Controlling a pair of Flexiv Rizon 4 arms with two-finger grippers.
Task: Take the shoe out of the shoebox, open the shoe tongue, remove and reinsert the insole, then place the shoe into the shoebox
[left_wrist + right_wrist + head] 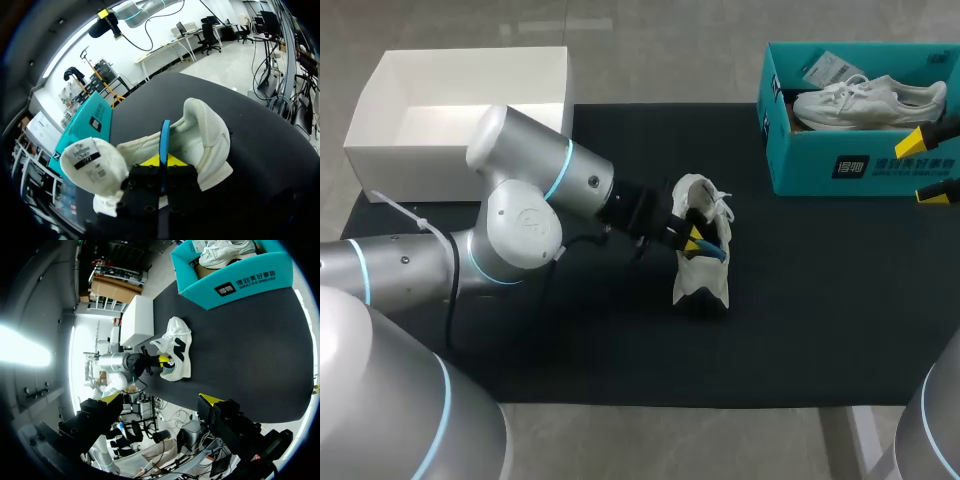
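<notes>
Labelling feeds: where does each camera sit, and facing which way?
Head: above, behind, looking down on black mat; silver left arm shows.
Left wrist: on that arm, facing into the white sneaker; left jaws pinch blue insole.
Right wrist: beside the teal cardboard shoebox, facing the sneaker; open right jaws show.
All share the sneaker.

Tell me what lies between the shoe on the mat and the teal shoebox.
Nothing: only bare black mat separates the shoe from the teal shoebox, as the head view shows.
</notes>
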